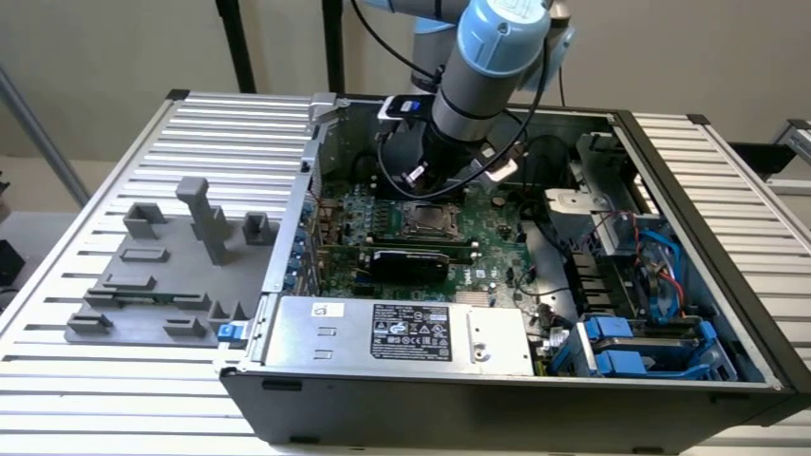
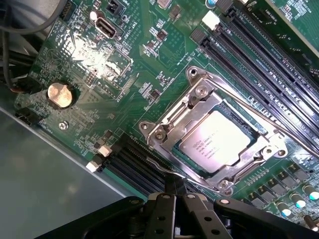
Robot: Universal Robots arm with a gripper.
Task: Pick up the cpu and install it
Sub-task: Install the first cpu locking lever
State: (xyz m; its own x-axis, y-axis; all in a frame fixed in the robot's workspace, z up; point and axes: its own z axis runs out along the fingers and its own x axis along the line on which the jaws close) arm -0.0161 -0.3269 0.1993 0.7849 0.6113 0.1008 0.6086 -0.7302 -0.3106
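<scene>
The cpu [image 2: 218,141], a pale silver square chip, lies flat inside the metal socket frame [image 2: 197,92] on the green motherboard [image 2: 99,55]. The frame's load plate sits around the chip's edges. My gripper [image 2: 175,185] is shut, its black fingers pressed together with nothing visible between them. Its tips hover just off the socket's corner, close to the thin wire lever [image 2: 160,165]. In the exterior view the arm reaches down into the open computer case, with the gripper [image 1: 428,186] just above the socket frame [image 1: 424,220].
Black memory slots [image 2: 259,55] run beside the socket, and a coin battery [image 2: 60,94] sits on the board. The case holds a power supply [image 1: 399,334], blue drive bays [image 1: 640,347] and cables [image 1: 557,190]. Grey fixture blocks [image 1: 178,261] stand on the slatted table at the exterior view's left.
</scene>
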